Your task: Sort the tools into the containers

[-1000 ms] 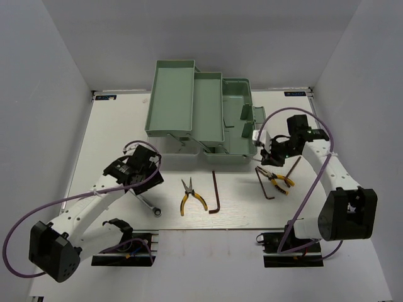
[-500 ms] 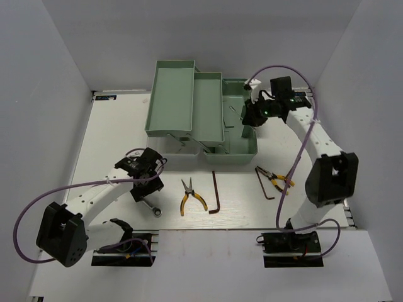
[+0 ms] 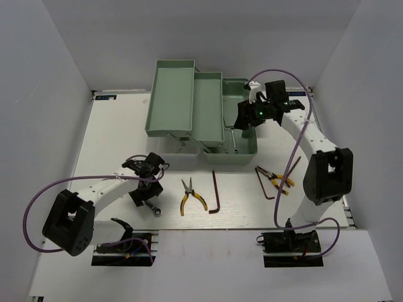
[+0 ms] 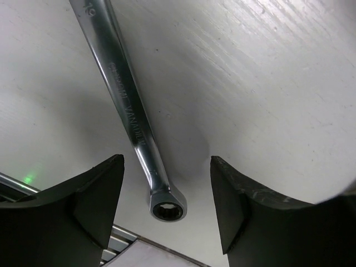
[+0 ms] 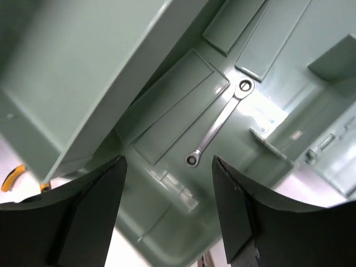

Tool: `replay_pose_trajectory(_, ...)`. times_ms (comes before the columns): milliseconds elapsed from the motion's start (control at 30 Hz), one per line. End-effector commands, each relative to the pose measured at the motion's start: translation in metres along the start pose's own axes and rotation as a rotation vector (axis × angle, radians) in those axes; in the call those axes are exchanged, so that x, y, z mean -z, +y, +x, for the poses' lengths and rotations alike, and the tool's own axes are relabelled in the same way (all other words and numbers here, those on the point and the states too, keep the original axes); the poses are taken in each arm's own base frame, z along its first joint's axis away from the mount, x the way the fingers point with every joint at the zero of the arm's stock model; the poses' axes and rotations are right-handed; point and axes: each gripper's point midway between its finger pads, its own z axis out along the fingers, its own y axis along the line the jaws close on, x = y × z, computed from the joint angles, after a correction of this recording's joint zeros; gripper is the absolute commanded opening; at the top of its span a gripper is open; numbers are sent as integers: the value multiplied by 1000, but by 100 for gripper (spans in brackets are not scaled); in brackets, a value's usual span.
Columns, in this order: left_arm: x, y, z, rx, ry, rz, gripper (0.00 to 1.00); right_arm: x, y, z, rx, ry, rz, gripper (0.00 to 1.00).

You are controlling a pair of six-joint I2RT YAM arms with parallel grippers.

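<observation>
Jaws of right gripper point(image 3: 244, 117) stand wide and empty above toolbox bin point(image 3: 249, 156); silver wrench point(image 5: 218, 123) lies flat on bin floor, adjacent tray point(image 5: 83, 67) crowding one side. Left gripper point(image 4: 165, 167), jaws wide, straddles second wrench point(image 4: 129, 111) on worktop point(image 4: 267, 83); pliers point(image 3: 192, 200) and hex key point(image 3: 215, 192) lie near, apart

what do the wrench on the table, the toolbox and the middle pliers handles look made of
The wrench: polished steel by its look, perhaps chrome-plated; mirror-bright, lettering stamped in the shank. The toolbox: moulded plastic, pale green, satin sheen, rounded moulded ribs. The pliers: handles in yellow-and-black sleeves, probably plastic or rubber; too small to tell which.
</observation>
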Motion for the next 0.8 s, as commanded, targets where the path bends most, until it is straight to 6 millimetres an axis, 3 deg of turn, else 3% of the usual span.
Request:
replay_pose_trajectory(0,-7,1,-8,52,-48,0,73,29,9,-14,28,-101,16,69)
replay_pose_trajectory(67,-11,1,-4,50,-38,-1,72,40,13,-4,18,-122,26,69)
replay_pose_trajectory(167,-21,7,2,43,-28,-21,72,57,9,14,-42,-144,62,61)
replay_pose_trajectory(200,-24,14,1,57,-40,-44,72,67,12,9,-26,-187,55,58)
replay_pose_trajectory(233,-25,15,-2,66,-57,-52,72,62,8,34,-56,-157,56,52)
replay_pose_trajectory(300,-27,22,-5,90,-76,-74,72,74,13,29,-22,-215,63,50)
replay_pose_trajectory(367,-25,24,-7,95,-94,-66,72,74,13,46,-50,-197,48,49)
replay_pose_trajectory(600,-31,33,-17,153,-114,-104,72,94,20,60,-79,-236,25,49)
replay_pose_trajectory(767,-36,46,-16,183,-125,-130,63,104,20,63,-103,-270,16,48)
